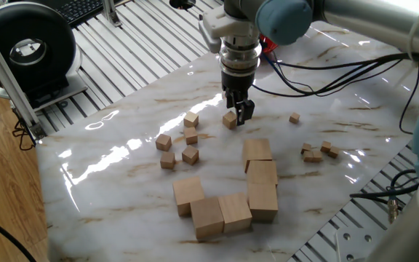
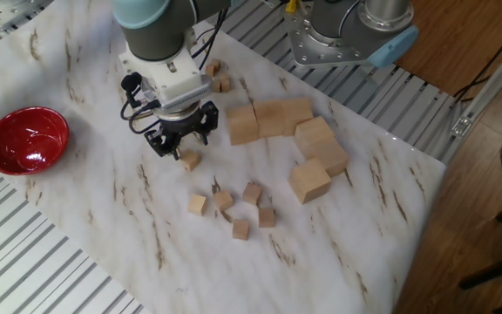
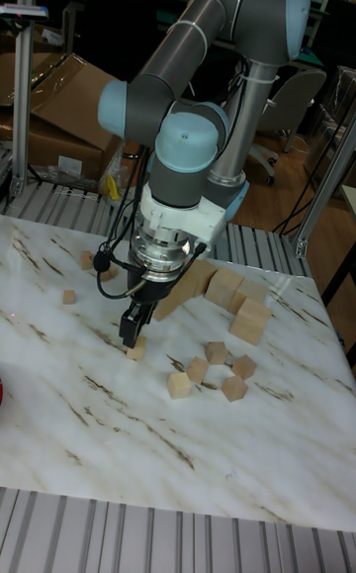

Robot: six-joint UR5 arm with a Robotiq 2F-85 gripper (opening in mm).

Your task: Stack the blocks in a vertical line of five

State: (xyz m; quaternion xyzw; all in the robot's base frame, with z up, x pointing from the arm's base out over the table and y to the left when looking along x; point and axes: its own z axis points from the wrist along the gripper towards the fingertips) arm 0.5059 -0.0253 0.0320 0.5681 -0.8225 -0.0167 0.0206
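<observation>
Gripper [image 1: 239,112] open, fingers straddling one small block [image 1: 229,120] mid-frame, not clamped. Red bowl [image 2: 23,139] shows only in the other fixed view, left edge.

We're seeing about ten small light-wood blocks, none stacked: five [image 1: 190,118] [image 1: 164,142] [image 1: 190,154] [image 1: 168,160] lying loosely clustered flat on the marble, the others sitting apart, all resting upright.
</observation>
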